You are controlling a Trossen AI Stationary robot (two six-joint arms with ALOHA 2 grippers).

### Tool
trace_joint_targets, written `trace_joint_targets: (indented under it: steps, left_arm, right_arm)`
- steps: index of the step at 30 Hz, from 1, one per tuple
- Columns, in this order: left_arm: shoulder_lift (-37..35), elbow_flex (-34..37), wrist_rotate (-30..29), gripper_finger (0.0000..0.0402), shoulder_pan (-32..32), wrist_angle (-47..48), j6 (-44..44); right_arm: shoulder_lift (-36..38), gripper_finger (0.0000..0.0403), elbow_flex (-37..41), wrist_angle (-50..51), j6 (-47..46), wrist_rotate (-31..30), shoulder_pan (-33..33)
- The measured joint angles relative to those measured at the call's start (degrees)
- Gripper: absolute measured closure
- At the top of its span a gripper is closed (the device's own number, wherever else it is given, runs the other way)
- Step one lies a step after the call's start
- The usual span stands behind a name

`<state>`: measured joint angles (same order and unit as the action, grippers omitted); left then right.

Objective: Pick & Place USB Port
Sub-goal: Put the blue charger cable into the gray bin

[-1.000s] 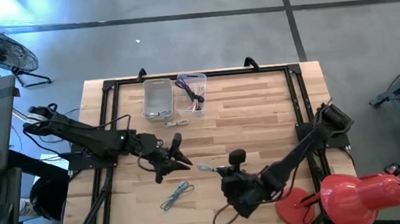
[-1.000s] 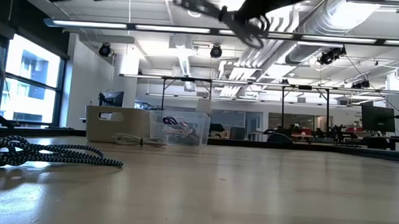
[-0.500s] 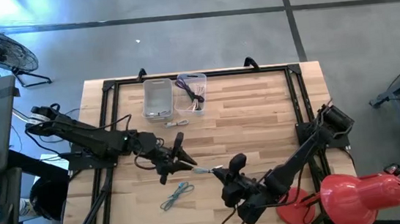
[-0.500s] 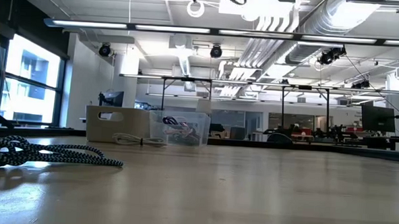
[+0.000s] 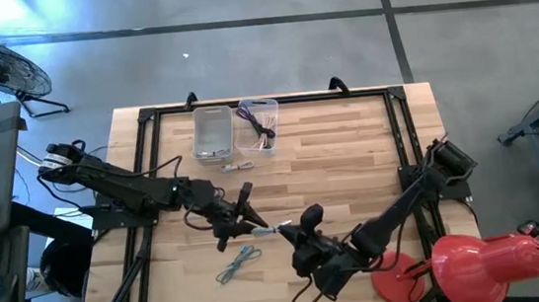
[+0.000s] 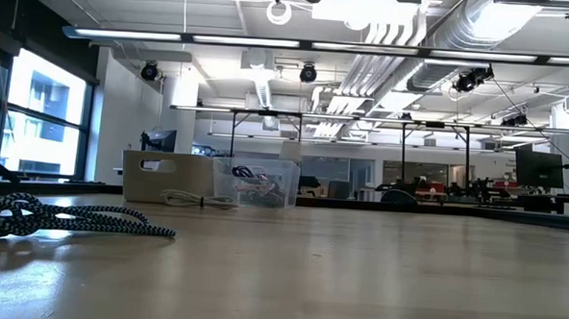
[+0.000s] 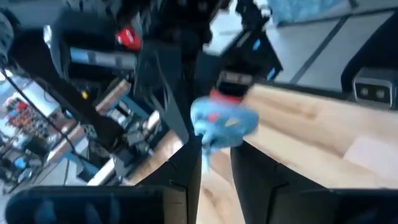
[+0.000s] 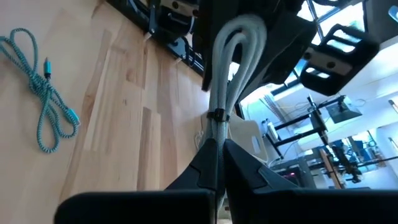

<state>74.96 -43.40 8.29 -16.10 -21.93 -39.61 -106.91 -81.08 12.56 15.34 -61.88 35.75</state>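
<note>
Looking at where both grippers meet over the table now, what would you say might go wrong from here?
The right gripper is shut on the white cable, and the left gripper meets the same bundle above the table; a mistimed release may drop it.

If both arms pull, the bundle may slip or stretch.

The teal cable lies just beneath the handover and might get snagged on descent.

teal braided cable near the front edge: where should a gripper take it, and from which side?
Take the teal braided cable at the middle of its bundle, where the looped strands run side by side, coming straight down. It lies flat on the table in a long loose coil, clear of other objects, so a top grasp across the strands looks likely to catch several at once. The ends are single strands and harder to pinch.
</note>
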Motion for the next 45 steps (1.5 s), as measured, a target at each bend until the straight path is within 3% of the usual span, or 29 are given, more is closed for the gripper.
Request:
trace_joint_targets:
  steps: [17,23,28,37,45]
  left_arm:
    - [0.0,0.0,3.9,0.032,0.0,-2.7,0.5]
    - [0.0,0.0,3.8,0.0385,0.0,-2.7,-0.5]
    - [0.0,0.0,1.2,0.0389,-0.1,-2.9,-0.4]
    - [-1.9,0.0,-9.2,0.0389,0.0,0.7,-1.3]
    - [-13.4,0.0,-35.3,0.0389,0.0,16.6,-1.1]
  right_arm:
    - [0.1,0.0402,0.0,-4.1,3.4,6.7,-3.8]
    - [0.1,0.0402,0.0,-4.2,3.3,7.3,-3.9]
    - [0.1,0.0401,0.0,-4.1,3.2,7.1,-3.9]
    - [0.3,0.0331,0.0,-1.5,-3.7,3.6,-4.1]
    - [3.1,0.0248,0.0,0.2,-4.9,-1.7,-3.5]
